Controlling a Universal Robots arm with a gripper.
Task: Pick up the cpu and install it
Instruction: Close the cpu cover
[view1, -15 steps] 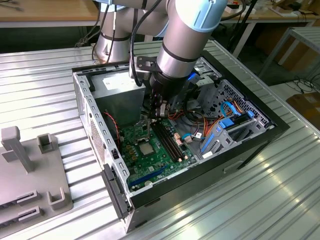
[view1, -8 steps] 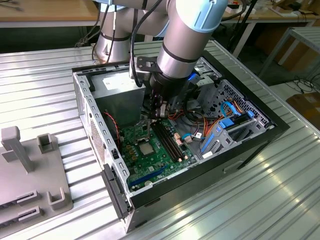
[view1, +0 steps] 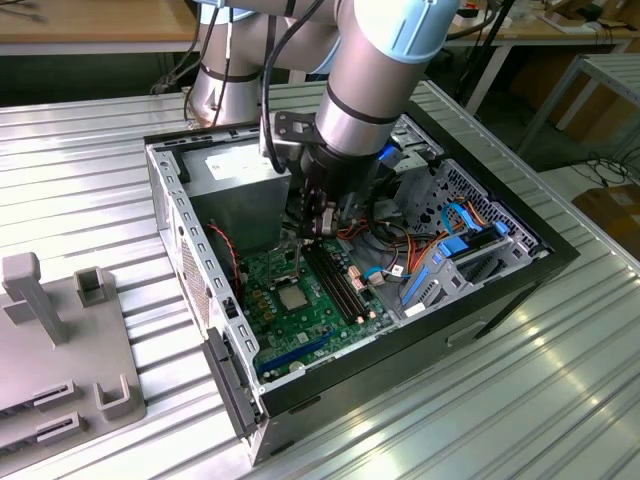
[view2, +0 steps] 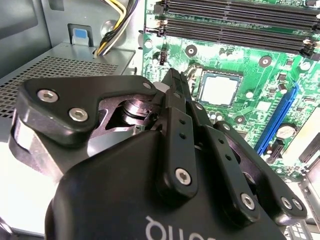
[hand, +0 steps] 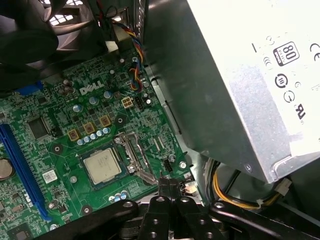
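We find the gripper (view1: 322, 228) lowered inside the open computer case (view1: 520, 285), poised above the motherboard (view1: 300, 315) just beside the grey power supply (view1: 240, 195). In both wrist views its black fingers (hand: 169, 189) are pressed together with no gap between them, and nothing is held between the tips (view2: 175, 82). The tips hang over the board close to the socket's edge, not on the chip itself.

We note the case lies on its side on a ribbed metal table (view1: 90, 180), with its interior exposed. The power supply occupies the far corner of the case; in the first wrist view its metal housing (hand: 240, 85) stands close over the socket area, with yellow and black wires (hand: 227, 192) running out beneath it. On the exterior view's left, a grey fixture (view1: 60, 350) rests on the table, well apart from the case.

On the motherboard we record the long black memory slots (view2: 235, 20) along one side and a blue expansion slot (hand: 20, 172) on the other side of the socket. Blue and orange cables (view1: 440, 255) lie in the bay towards the exterior view's right.

The cpu (hand: 102, 166) sits flat within the socket on the motherboard, its silver-grey top facing up; it shows likewise in the second wrist view (view2: 219, 89) and the exterior view (view1: 294, 296). The hinged metal socket frame (hand: 135, 157) stands raised beside the chip, not closed over it.
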